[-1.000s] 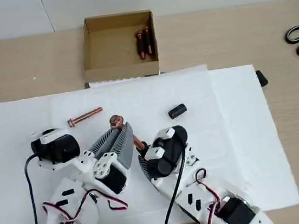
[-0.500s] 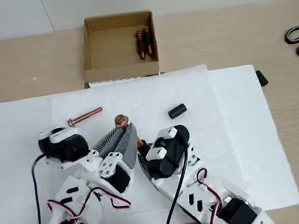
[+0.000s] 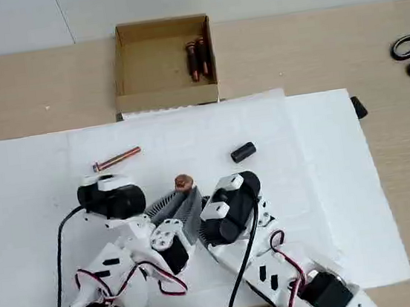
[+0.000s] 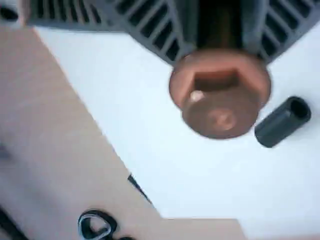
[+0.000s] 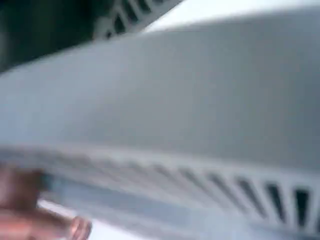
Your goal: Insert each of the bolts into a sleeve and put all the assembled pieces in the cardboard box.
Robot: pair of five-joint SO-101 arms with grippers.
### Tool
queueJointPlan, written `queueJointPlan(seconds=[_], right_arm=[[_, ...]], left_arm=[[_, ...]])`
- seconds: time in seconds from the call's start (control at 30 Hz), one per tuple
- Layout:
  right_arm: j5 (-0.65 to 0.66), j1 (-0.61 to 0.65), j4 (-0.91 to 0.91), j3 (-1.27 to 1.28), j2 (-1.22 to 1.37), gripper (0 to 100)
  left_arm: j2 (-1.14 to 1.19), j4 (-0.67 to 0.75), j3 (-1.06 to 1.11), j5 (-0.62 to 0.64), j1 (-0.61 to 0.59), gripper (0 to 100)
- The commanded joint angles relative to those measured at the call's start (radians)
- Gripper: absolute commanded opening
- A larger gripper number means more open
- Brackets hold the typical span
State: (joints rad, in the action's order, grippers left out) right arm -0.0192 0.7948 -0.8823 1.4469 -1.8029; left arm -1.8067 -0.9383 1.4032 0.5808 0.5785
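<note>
The left tool (image 3: 182, 194) pinches a copper bolt (image 4: 220, 95), head poking past its tips, over the white paper (image 3: 328, 183). The right tool (image 3: 199, 218) crowds just beside it (its state I cannot tell). A black sleeve (image 3: 243, 152) lies near, and another bolt (image 3: 117, 160) lies well apart. The cardboard box (image 3: 167, 97), across the tabletop (image 3: 32, 85), holds two assembled pieces (image 3: 198, 59).

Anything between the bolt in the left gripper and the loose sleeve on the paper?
Nothing visible: only bare white paper lies between the bolt and the black sleeve. The right arm sits close beside that line, not across it.
</note>
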Motion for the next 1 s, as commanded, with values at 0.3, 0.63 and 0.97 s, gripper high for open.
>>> queueJointPlan(seconds=[0.3, 0.63, 0.97], right_arm=[[0.012, 0.001, 0.028, -0.057, -0.01, 0.2], [0.012, -0.001, 0.028, -0.04, -0.01, 0.2], [0.009, -0.027, 0.028, -0.031, -0.01, 0.2]], left_arm=[[-0.012, -0.132, 0.001, -0.098, 0.075, 3], [-0.012, -0.127, -0.001, -0.104, 0.074, 18], [-0.012, -0.109, 0.001, -0.212, 0.041, 18]])
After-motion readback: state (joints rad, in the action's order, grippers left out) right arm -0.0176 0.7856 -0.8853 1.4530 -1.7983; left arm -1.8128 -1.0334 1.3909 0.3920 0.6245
